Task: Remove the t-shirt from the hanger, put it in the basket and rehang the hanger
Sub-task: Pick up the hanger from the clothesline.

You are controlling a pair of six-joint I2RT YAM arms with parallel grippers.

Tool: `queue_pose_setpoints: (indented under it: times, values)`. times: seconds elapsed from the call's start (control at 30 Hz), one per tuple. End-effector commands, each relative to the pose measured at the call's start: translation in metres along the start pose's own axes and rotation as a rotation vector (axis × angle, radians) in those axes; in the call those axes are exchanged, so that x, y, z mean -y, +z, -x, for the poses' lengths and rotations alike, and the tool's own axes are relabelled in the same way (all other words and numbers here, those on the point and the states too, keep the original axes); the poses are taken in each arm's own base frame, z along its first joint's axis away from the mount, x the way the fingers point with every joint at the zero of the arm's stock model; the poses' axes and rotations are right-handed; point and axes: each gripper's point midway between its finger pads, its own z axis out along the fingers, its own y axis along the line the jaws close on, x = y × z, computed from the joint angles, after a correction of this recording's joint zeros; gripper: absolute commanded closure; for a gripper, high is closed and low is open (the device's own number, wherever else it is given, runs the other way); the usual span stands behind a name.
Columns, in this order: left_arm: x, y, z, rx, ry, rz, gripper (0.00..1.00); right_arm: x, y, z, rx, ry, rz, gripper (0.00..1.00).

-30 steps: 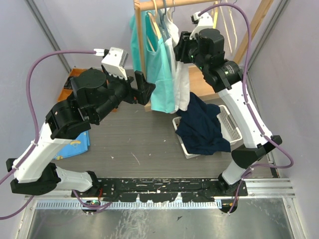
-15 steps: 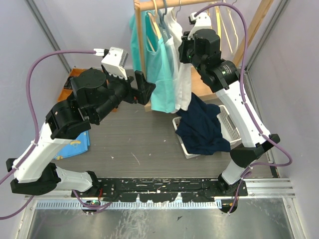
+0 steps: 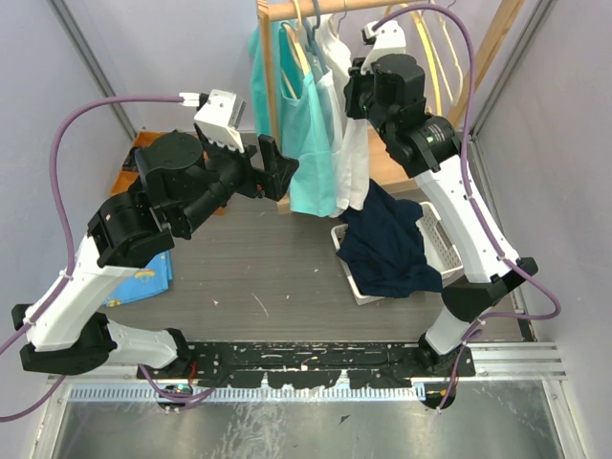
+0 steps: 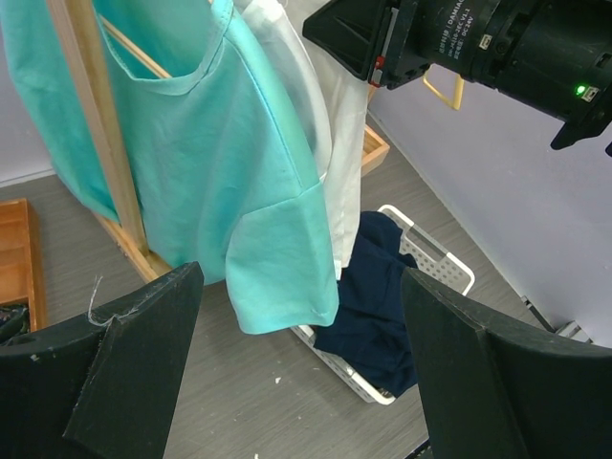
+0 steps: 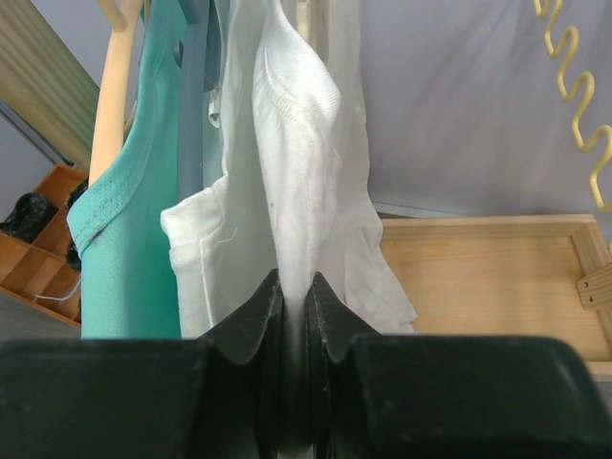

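A white t-shirt [image 3: 350, 163] hangs on a hanger from the wooden rail [image 3: 287, 10], beside a teal t-shirt [image 3: 308, 143]. My right gripper [image 3: 350, 94] is high at the rail. In the right wrist view it [image 5: 295, 287] is shut on a fold of the white t-shirt [image 5: 298, 143], with the teal shirt [image 5: 134, 239] to its left. The white shirt's hanger is mostly hidden. My left gripper [image 3: 283, 170] is open and empty just left of the teal t-shirt [image 4: 239, 191], apart from it. The left wrist view also shows its wide-spread fingers [image 4: 124, 373] and the white t-shirt [image 4: 341, 163].
A white basket [image 3: 444, 247] with a navy garment [image 3: 387, 244] sits on the floor below the shirts. Empty yellow hangers [image 3: 432, 48] hang at the right of the rail. A wooden rack post [image 4: 91, 124] stands left of the teal shirt. An orange box [image 3: 134, 163] lies far left.
My right gripper has moved slightly up and back toward the rail, and has closed on the white t-shirt. The left arm has not moved.
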Motion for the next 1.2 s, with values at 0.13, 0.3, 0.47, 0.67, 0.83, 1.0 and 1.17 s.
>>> queue_pose_setpoints:
  times: [0.13, 0.3, 0.47, 0.67, 0.83, 1.0, 1.17]
  values:
    - [0.007, 0.007, 0.013, 0.036, -0.001, -0.012, 0.09, 0.012, -0.064, 0.100, 0.298, 0.032, 0.004, 0.99]
    - [0.011, 0.015, 0.020, 0.043, 0.020, -0.014, 0.09, 0.017, -0.079, 0.099, 0.289, 0.029, 0.003, 0.99]
    - [0.019, 0.022, 0.025, 0.048, 0.027, -0.030, 0.08, 0.022, -0.094, 0.097, 0.286, 0.022, 0.005, 0.99]
    - [0.022, 0.029, 0.030, 0.059, 0.039, -0.027, 0.08, 0.025, -0.109, 0.093, 0.273, 0.016, 0.011, 0.99]
    - [0.028, 0.041, 0.037, 0.074, 0.056, -0.029, 0.08, 0.029, -0.126, 0.077, 0.236, 0.022, 0.027, 0.99]
    - [0.037, 0.057, 0.042, 0.082, 0.053, -0.047, 0.08, 0.041, -0.158, 0.063, 0.238, 0.023, 0.029, 0.99]
    - [0.047, 0.076, 0.045, 0.087, 0.037, -0.070, 0.08, 0.052, -0.190, 0.058, 0.251, 0.021, 0.035, 0.99]
